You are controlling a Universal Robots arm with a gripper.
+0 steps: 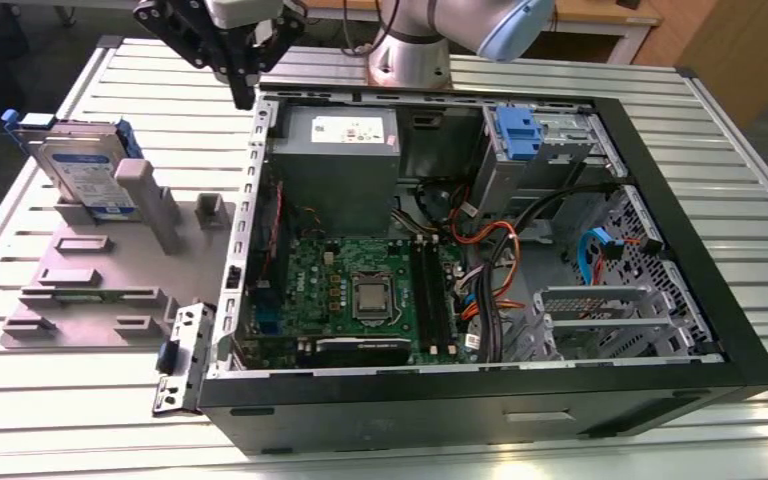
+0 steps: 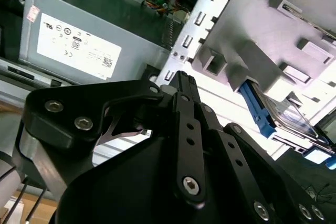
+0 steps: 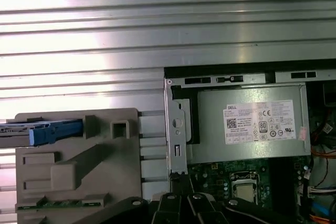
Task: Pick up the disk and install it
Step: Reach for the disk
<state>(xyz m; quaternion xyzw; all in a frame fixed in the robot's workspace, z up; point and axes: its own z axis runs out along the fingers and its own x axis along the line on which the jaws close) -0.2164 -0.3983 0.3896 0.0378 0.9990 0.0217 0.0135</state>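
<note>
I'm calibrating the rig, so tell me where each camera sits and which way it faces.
Exterior view: off the arm, high over the table, looking down into the open computer case; arm and hand show at the far side.
First wrist view: on the wrist, facing down past the hand at table, holder and power supply.
Second wrist view: on the wrist, looking along the hand toward the power supply.
Shared: all show the disk in the holder.

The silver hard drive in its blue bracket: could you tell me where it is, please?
The silver hard drive stands on edge in the grey plastic fixture on the exterior view's left, beside the open black computer case.
</note>
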